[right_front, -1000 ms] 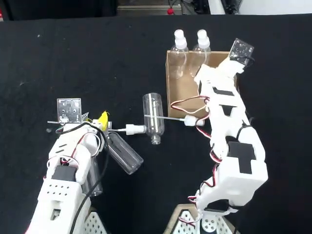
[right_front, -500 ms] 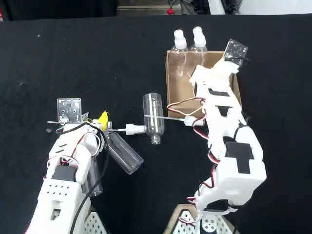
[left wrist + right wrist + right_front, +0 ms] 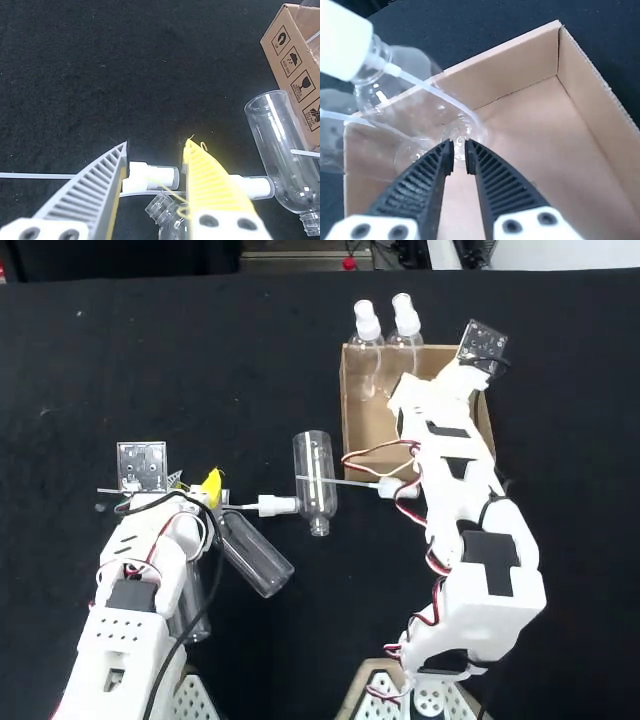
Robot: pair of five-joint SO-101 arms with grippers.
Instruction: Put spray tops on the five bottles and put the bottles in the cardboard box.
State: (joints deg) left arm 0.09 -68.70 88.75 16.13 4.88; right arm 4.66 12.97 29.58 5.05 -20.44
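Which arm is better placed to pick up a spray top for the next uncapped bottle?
Left. The left gripper is open astride a spray top lying on the table, with an uncapped bottle beside it. The right gripper hangs over the cardboard box, away from that top.

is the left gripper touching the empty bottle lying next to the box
Apart. The high view shows the left gripper short of the uncapped bottle, with a loose spray top lying between them.
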